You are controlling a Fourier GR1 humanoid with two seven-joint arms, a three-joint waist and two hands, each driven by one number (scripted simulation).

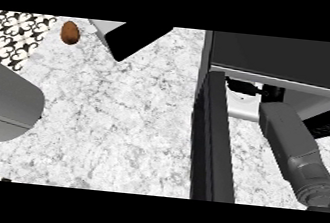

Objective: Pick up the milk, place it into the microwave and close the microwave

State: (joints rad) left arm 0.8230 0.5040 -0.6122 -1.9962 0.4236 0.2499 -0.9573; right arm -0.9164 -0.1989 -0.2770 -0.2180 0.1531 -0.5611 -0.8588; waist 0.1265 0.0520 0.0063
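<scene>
A grey left forearm fills the left edge, its hand out of frame. A brown oval potato lies upper left on the white marbled counter. Right of centre, the dark microwave's door stands open; the right hand reaches inside, fingers indistinct, the milk apparently hidden.

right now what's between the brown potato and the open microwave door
In the head view, mostly bare marble counter lies between the potato and the microwave door; only a dark angled object near the top edge sits partway.

Right hand mostly hidden inside microwave; milk not visible, maybe behind it; left forearm cut off by edge.
</scene>
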